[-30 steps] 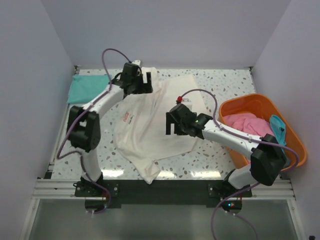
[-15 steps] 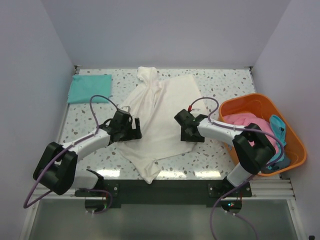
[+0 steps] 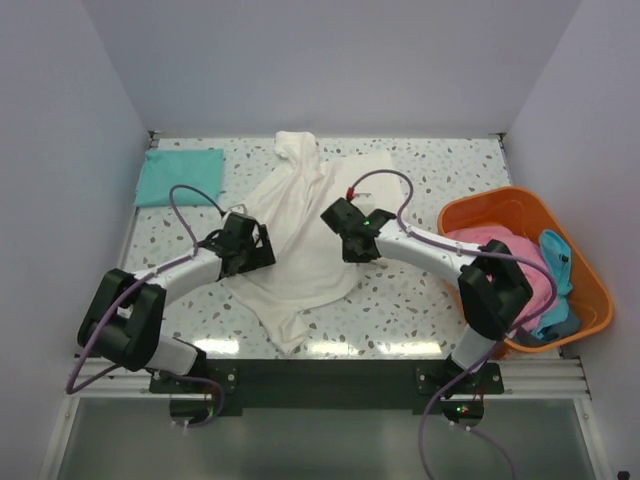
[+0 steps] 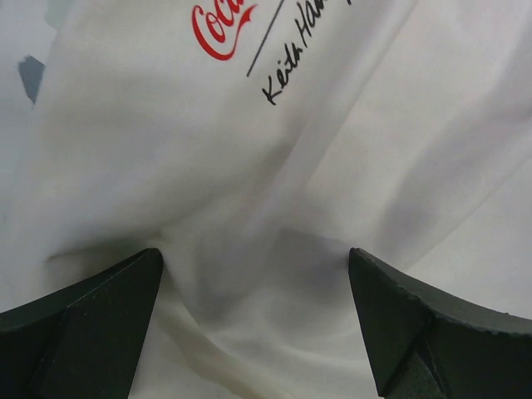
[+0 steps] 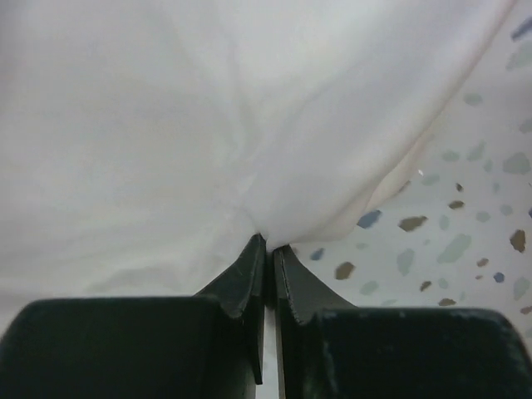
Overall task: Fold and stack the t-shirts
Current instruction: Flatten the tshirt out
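Observation:
A large cream t-shirt point(image 3: 305, 225) lies rumpled across the middle of the table. My right gripper point(image 3: 345, 235) sits at its right edge. In the right wrist view the right gripper point(image 5: 268, 243) is shut on a pinch of the cream t-shirt point(image 5: 166, 125) at its hem. My left gripper point(image 3: 258, 250) rests on the shirt's left side. Seen from the left wrist, the left gripper point(image 4: 256, 266) is open, fingers point(image 4: 83, 324) pressed down astride a fold of the cream t-shirt point(image 4: 249, 158), below its red chest text point(image 4: 220, 29). A folded teal t-shirt point(image 3: 180, 177) lies at the far left.
An orange basket point(image 3: 480, 205) stands at the right edge with a pink t-shirt point(image 3: 490, 245) and a blue one point(image 3: 555, 258) inside. Speckled tabletop point(image 3: 420, 300) shows around the cream shirt. White walls close in the back and both sides.
The right gripper has shut on the shirt's right edge and moved left and back, bunching the cloth inward. The left arm swung from the shirt's far end to its left side.

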Robot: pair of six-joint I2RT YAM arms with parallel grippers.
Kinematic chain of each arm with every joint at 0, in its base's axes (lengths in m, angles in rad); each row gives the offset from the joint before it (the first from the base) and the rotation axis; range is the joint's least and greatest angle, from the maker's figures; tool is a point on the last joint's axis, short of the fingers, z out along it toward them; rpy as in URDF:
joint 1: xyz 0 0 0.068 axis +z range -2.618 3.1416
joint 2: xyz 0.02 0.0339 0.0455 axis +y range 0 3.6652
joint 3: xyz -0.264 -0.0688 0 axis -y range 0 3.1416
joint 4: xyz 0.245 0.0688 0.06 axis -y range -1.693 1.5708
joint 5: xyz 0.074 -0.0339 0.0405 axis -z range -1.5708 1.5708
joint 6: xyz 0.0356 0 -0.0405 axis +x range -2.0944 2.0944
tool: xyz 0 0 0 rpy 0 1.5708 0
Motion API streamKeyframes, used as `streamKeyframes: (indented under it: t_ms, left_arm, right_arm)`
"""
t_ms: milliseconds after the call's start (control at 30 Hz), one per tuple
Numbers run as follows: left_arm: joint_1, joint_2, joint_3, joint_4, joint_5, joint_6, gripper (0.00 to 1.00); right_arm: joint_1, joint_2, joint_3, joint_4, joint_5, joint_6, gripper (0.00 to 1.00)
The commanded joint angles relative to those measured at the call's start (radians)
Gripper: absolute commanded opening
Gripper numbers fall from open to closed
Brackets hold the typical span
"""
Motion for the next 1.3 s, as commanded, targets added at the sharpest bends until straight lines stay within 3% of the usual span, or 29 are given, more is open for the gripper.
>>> streamKeyframes:
  t_ms: [0, 100, 200, 233, 367, 400, 500, 600, 733, 867, 1033, 1167, 1267]
  left_arm:
    - [0.069, 0.071, 0.045, -0.001, -0.051, 0.012, 1.00]
    - [0.106, 0.129, 0.108, -0.001, -0.066, 0.037, 1.00]
    - [0.126, 0.189, 0.186, -0.001, -0.100, 0.064, 1.00]
    - [0.129, 0.206, 0.206, 0.008, -0.100, 0.092, 1.00]
    - [0.146, 0.328, 0.344, 0.031, -0.112, 0.130, 1.00]
    - [0.149, 0.391, 0.402, 0.034, -0.095, 0.140, 1.00]
    - [0.158, 0.508, 0.527, 0.013, -0.064, 0.155, 1.00]
    - [0.158, 0.543, 0.601, -0.009, -0.029, 0.155, 1.00]
    - [0.156, 0.464, 0.613, 0.003, 0.011, 0.166, 1.00]
    - [0.156, 0.332, 0.630, -0.101, -0.037, 0.161, 1.00]
    - [0.155, 0.018, 0.426, -0.141, -0.066, 0.076, 1.00]
    - [0.156, -0.226, 0.177, -0.262, -0.148, -0.030, 1.00]
    - [0.156, -0.309, 0.030, -0.342, -0.150, -0.089, 1.00]
  right_arm:
    - [0.067, 0.129, 0.205, -0.090, 0.042, -0.059, 0.07]
    - [0.068, 0.250, 0.374, -0.141, 0.028, -0.102, 0.11]
    - [0.068, 0.396, 0.538, -0.196, 0.036, -0.146, 0.48]
    - [0.068, 0.413, 0.575, -0.213, 0.036, -0.150, 0.67]
    - [0.068, 0.278, 0.508, -0.126, 0.027, -0.205, 0.96]
    - [0.068, 0.238, 0.474, -0.097, -0.001, -0.223, 0.99]
    - [0.061, 0.048, 0.309, 0.056, -0.045, -0.228, 0.99]
    - [0.016, -0.078, 0.151, 0.078, -0.097, -0.127, 0.99]
    - [-0.044, -0.174, -0.093, 0.210, -0.214, -0.047, 0.99]
    - [-0.066, -0.207, -0.181, 0.277, -0.217, -0.031, 0.98]
    - [-0.081, -0.109, -0.184, 0.345, -0.239, -0.033, 0.87]
    - [-0.110, -0.008, -0.150, 0.383, -0.262, -0.039, 0.77]
    - [-0.121, 0.057, -0.112, 0.400, -0.262, -0.045, 0.73]
